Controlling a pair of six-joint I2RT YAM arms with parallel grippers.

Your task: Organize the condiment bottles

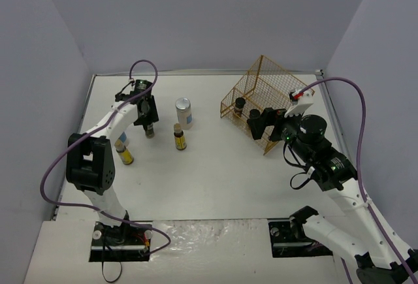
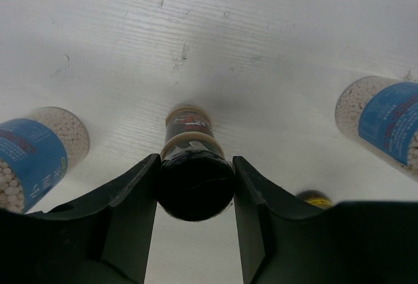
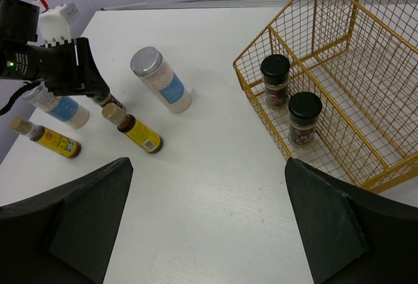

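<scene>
Left claw (image 1: 149, 126) on a dark jar (image 1: 150, 132), silver-lidded jar (image 1: 184, 113) just beside.

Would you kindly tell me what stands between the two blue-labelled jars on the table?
The dark black-capped jar stands there, with the left gripper shut on its cap, as the left wrist view shows.

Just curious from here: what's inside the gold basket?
Two black-capped jars stand inside the basket, by its front wall. The right arm covers part of it, so more may hide there.

Lab booth — plain walls (image 1: 196, 16), white table (image 1: 215, 173)
</scene>
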